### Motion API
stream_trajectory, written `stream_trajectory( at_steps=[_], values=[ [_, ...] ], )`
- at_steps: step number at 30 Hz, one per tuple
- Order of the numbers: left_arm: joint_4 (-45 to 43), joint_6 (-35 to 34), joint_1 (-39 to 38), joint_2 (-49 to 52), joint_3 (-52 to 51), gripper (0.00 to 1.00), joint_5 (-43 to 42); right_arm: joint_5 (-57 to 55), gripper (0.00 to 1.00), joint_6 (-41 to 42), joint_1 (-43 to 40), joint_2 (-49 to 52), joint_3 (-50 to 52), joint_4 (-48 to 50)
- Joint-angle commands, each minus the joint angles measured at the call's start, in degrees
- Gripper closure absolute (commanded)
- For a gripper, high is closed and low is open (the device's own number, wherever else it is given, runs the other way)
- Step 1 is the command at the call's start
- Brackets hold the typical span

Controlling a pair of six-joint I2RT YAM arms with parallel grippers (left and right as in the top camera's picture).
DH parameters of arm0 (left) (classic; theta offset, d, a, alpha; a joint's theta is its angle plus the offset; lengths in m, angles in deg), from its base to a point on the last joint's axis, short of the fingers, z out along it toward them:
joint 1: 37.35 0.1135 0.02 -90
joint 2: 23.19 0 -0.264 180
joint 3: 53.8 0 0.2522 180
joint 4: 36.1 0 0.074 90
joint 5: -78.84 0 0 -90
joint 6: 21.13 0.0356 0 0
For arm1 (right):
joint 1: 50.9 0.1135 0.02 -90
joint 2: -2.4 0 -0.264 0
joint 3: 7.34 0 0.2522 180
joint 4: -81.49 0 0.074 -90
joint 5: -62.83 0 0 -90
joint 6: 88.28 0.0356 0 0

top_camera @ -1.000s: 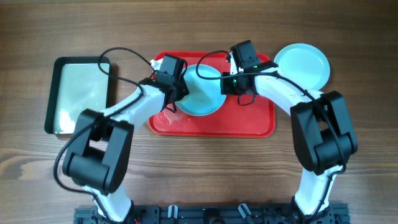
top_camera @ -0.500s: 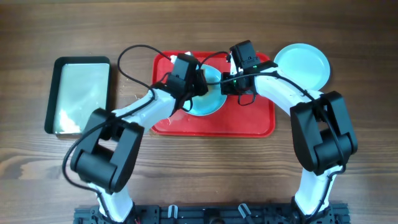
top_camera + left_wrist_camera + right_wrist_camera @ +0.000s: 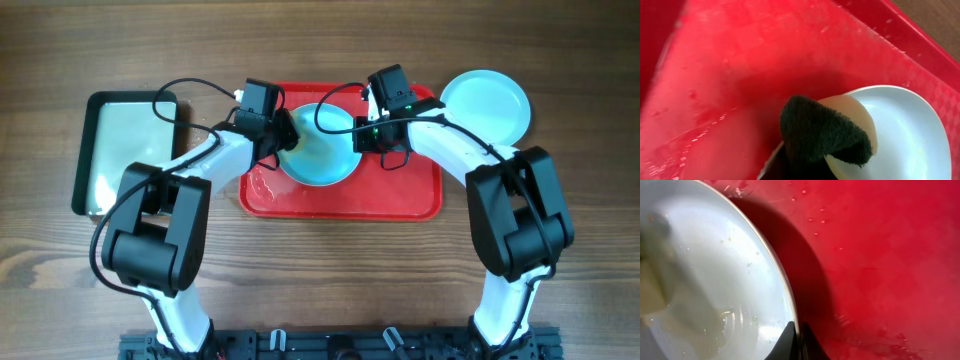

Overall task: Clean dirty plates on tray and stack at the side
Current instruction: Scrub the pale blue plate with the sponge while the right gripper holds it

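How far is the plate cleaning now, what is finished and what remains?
Done: one turquoise plate lies, looking clean, on the table beside the red tray. In hand: the right gripper pinches the rim of the second turquoise plate on the tray while the left gripper holds a sponge against it. Left: smears show on it; then stacking it aside. I see no third plate.

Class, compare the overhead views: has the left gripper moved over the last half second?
Yes. The left gripper, with its sponge, has shifted left, from over the turquoise plate toward the red tray's left rim.
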Motion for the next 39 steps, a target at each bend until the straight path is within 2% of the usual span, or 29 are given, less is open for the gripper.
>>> stream_trajectory(
  at_steps=[1, 4, 9, 14, 15, 18, 20, 22, 25, 28, 31, 39],
  values=[
    [2.23, -0.11, 3.93, -3.32, -1.36, 0.96, 10.78, -2.89, 0.96, -1.33, -0.76, 0.26, -0.48, -1.14],
    [1.77, -0.13, 4.61, -10.21, -1.36, 0.96, 10.8, -2.84, 0.96, -2.14, -0.76, -0.15, -0.57, -1.46],
    [3.65, -0.13, 10.1, -22.25, -1.36, 0.96, 10.75, -2.84, 0.96, -5.7, -0.74, -2.67, -2.01, -2.34],
    [8.09, 1.38, 16.37, -23.19, -1.36, 0.96, 10.27, -2.84, 0.96, -7.96, -0.68, -6.12, -4.72, -3.65],
    [8.61, 1.38, 17.31, -22.86, -1.36, 0.96, 7.85, -2.84, 0.96, -8.17, -0.57, -6.56, -5.2, -3.72],
    [6.32, 1.38, 18.34, -20.68, -1.36, 0.96, -7.1, -2.89, 0.96, -6.75, 0.15, -6.99, -5.77, -3.69],
    [4.15, 1.36, 16.83, -18.38, -1.36, 0.96, -17.59, -2.93, 0.96, -3.41, 0.22, -6.56, -5.7, -3.76],
    [3.5, 1.36, 12.94, -15.19, -1.36, 0.96, -20.87, -3.37, 0.96, -1.75, 0.22, -5.95, -5.7, -2.86],
    [2.38, 1.81, 6.8, -10.91, -1.36, 0.96, -20.87, -6.25, 0.96, -2.32, 0.22, -5.9, -5.7, -2.05],
    [0.66, 7.67, 1.77, -8.85, -1.36, 0.96, -20.57, -9.51, 0.96, -2.34, 0.22, -5.79, -5.27, -3.32],
    [-1.31, 7.58, -1.51, -7.54, -1.36, 0.96, -16.52, -8.46, 0.96, -2.19, 0.24, -5.64, -3.91, -4.04],
    [-4.22, 7.15, -4.09, -0.92, -1.36, 0.96, -14.97, -2.4, 0.96, -0.35, 0.22, -0.31, -0.63, -3.32]
  ],
)
